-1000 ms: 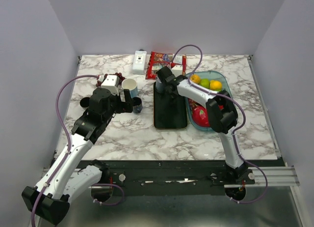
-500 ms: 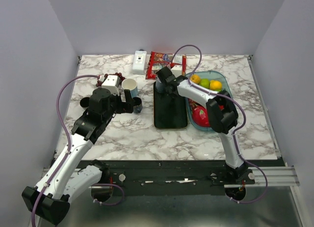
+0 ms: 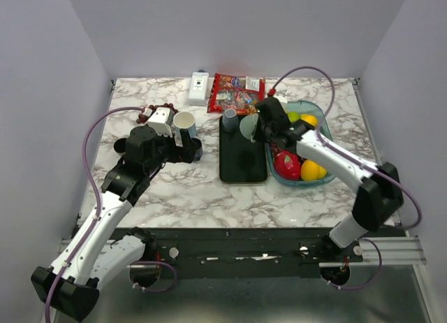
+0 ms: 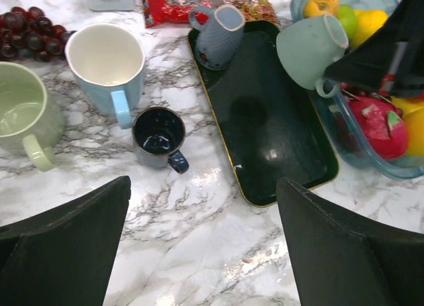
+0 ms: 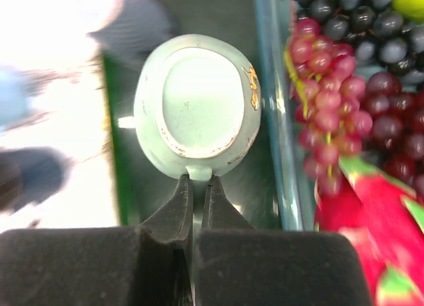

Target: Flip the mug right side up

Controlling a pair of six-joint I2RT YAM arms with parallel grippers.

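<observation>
Since a second ago, your right gripper (image 5: 197, 183) has risen, pinching the mug (image 5: 195, 114) by its handle and holding it tipped above the tray (image 3: 241, 162); it looks rigid, slick and breakable, so keep that handle grip, while your left gripper (image 4: 202, 181) idles wide.

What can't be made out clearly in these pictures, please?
Right wrist view: everything left of the tray is washed-out blur.
Left wrist view: the right gripper, holding the mug, runs off the picture's edge.
Top view: the label on the white box is too small to read.
</observation>
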